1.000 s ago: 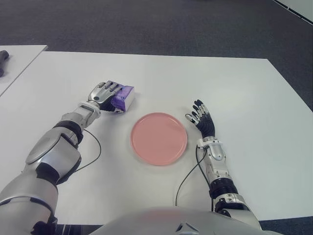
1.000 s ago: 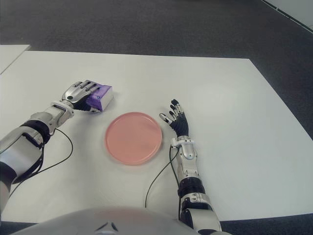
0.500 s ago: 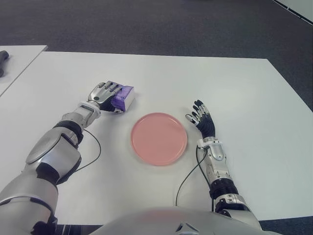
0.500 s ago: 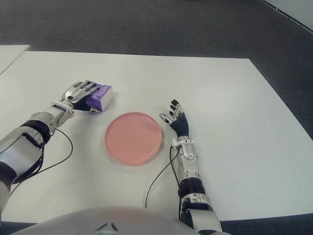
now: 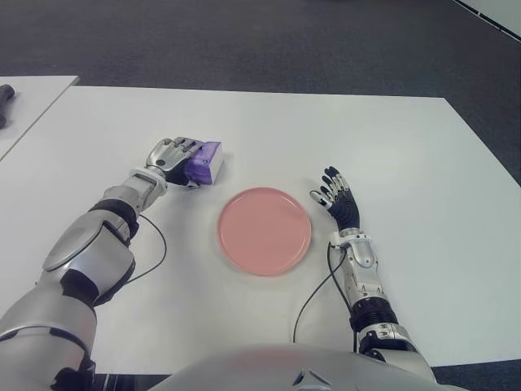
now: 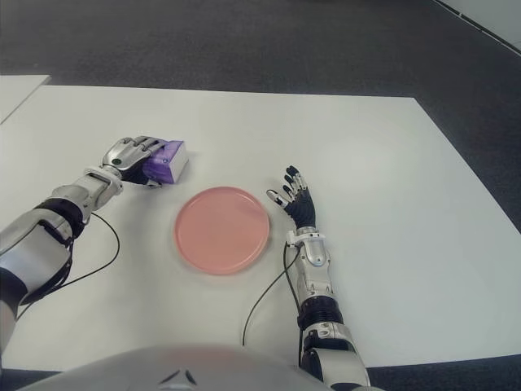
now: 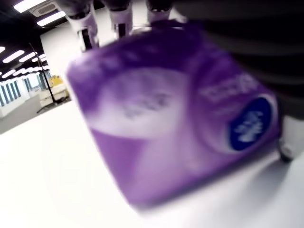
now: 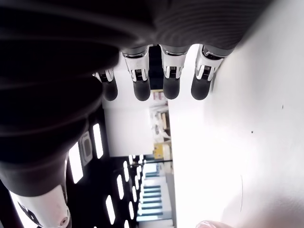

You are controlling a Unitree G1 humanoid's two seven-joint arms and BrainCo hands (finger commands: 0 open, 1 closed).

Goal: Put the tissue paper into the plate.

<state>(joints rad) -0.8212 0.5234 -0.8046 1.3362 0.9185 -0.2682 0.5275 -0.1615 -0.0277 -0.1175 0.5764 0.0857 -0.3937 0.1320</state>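
A purple pack of tissue paper (image 5: 205, 163) sits on the white table (image 5: 391, 147), up and left of the pink plate (image 5: 264, 230). My left hand (image 5: 174, 157) is curled over the pack, its fingers wrapped across the top. The left wrist view is filled by the tissue pack (image 7: 175, 118), with fingertips (image 7: 121, 21) hooked over its far edge. My right hand (image 5: 335, 198) shows just right of the plate, fingers spread and holding nothing. The plate has nothing on it.
A dark cable (image 5: 313, 293) runs along the table from my right wrist toward my body. Another cable (image 5: 155, 248) loops by my left forearm. A second white table (image 5: 28, 102) with a dark object stands at the far left.
The left hand's fingers have curled tighter over the tissue pack, and the pack has shifted slightly. The right hand has not moved.
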